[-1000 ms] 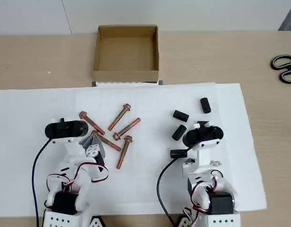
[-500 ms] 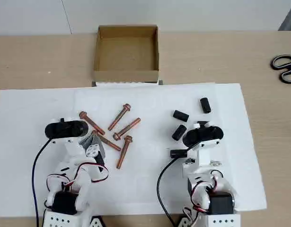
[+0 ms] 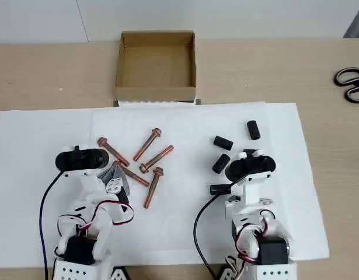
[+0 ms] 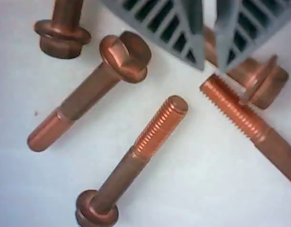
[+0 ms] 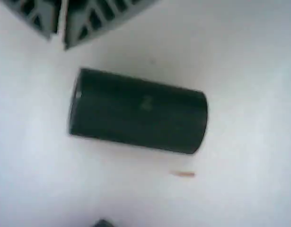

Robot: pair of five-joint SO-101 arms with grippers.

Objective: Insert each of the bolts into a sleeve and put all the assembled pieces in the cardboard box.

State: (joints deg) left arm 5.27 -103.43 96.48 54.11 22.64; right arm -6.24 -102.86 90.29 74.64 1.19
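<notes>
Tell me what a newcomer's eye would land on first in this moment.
Five copper-coloured flanged bolts lie scattered on the white paper sheet just ahead of the left arm. Loose black cylindrical sleeves lie ahead of the right arm. Beyond the sheet's far edge, the open cardboard box holds nothing, so no assembled piece has been put away yet.

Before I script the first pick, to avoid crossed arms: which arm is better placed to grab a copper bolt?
Left, probably: the left end effector hangs directly over the copper-coloured metal bolts, while the right end effector sits by a black cylindrical sleeve.
</notes>
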